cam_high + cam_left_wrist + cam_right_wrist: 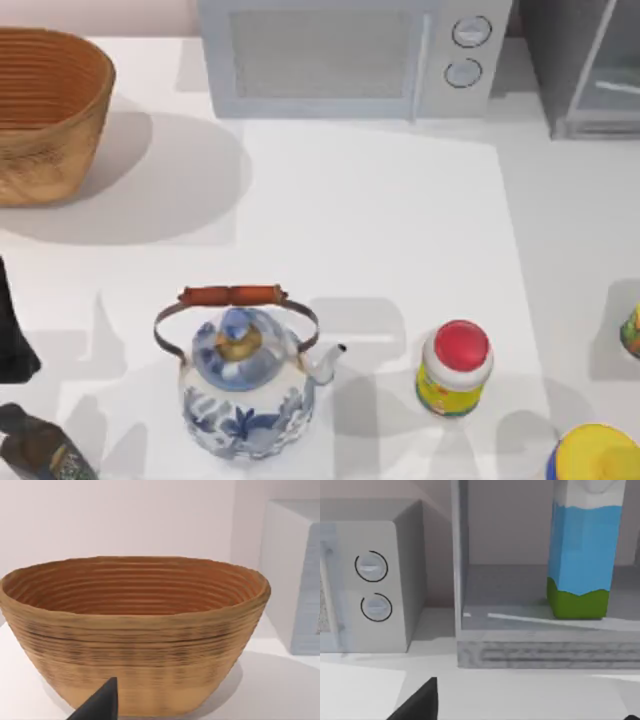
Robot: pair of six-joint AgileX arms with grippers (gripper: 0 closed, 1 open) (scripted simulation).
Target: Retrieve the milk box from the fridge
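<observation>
The fridge [585,70] is set at the far right corner of the surface [380,230], just beside the microwave [350,55]. In the right wrist view the milk box [582,555] is seen standing upright on the fridge's floor [510,587], apart from the pale frame [457,560], so a straight reach from the front is judged possible. The right hand [530,705] is held back from the fridge sill, facing the opening; only dark fingertips [420,702] are seen, well apart, so it is taken as wide and empty. The left hand [100,705] is kept parked before the basket [135,630] at the far left corner; whether it is wide or narrow cannot be told.
</observation>
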